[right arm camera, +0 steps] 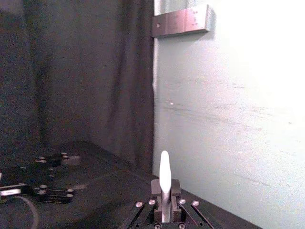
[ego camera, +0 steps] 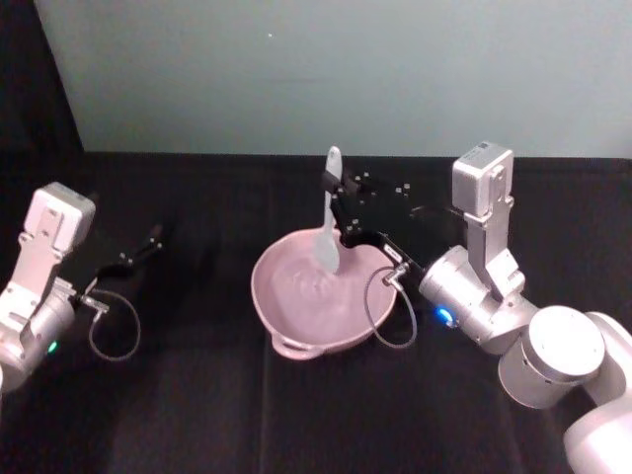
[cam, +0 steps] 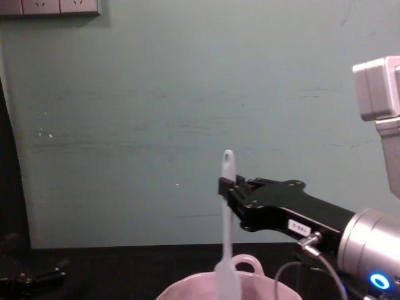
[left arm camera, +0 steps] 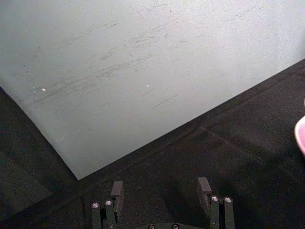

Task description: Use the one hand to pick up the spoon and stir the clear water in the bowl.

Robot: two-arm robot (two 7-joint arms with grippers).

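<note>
Head view: the spoon [ego camera: 329, 212] is gripped upright by the clenched right gripper [ego camera: 338, 207], its head dipped in the pink bowl [ego camera: 286, 314]. Left gripper [ego camera: 148, 240] is kept released, well apart.

Silver cylindrical wrists, black flat-jawed right pincer [cam: 226, 186] with white label, looped cables.
</note>
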